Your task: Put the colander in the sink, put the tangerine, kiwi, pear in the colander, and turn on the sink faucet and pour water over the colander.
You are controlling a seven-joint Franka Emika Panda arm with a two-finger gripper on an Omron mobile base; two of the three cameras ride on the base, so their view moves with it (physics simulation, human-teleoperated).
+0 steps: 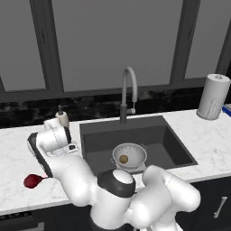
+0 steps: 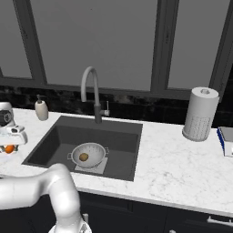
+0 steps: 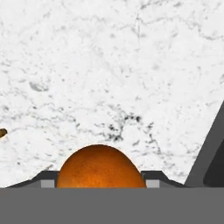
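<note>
Resting in the sink (image 2: 123, 136) at centre frame, the colander (image 2: 89, 154) already holds the kiwi (image 2: 83, 157). At far left, the tangerine (image 3: 100, 167) is clasped between the gripper (image 2: 9, 148) fingers. The pear (image 1: 31, 181) is left on the counter (image 1: 13, 149); the faucet (image 2: 91, 93) is not yet running.

Your two base views face the sink (image 1: 135, 135) from behind the arm; your hand view hugs the counter (image 3: 109, 65).
</note>
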